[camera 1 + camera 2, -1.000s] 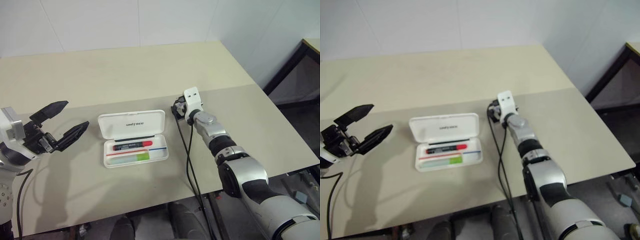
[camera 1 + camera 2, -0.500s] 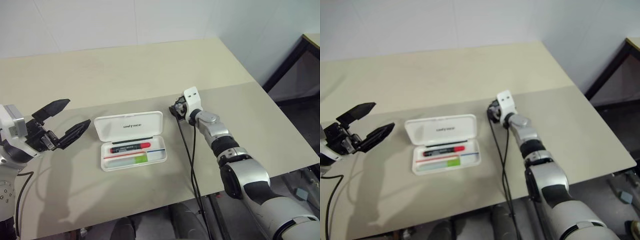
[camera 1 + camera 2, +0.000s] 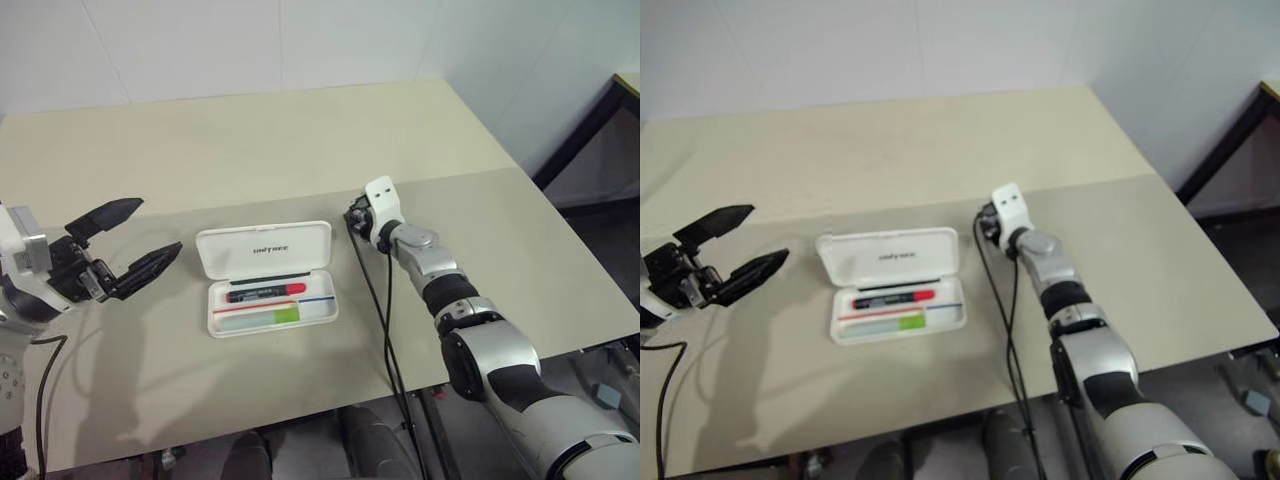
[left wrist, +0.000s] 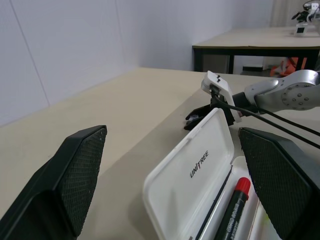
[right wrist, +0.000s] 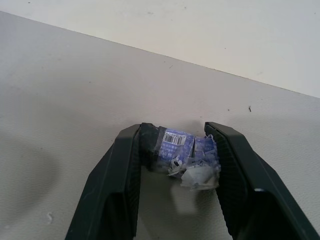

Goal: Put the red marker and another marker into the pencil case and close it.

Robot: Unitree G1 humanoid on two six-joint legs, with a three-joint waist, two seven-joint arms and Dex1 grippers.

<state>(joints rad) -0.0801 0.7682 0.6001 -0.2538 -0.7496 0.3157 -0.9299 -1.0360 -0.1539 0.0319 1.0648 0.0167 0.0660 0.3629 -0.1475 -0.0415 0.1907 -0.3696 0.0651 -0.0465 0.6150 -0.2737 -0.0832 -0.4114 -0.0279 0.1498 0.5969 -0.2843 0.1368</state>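
Pencil case (image 3: 266,277) — between both fingers, apart.

White hard plastic hinged case (image 3: 266,277) lies open, lid at 12 o'clock; inside, black red-capped marker (image 3: 265,292) above lime-green marker (image 3: 258,317).

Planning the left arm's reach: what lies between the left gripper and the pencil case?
Only bare table. In the left eye view, nothing sits between the left gripper and the open pencil case.
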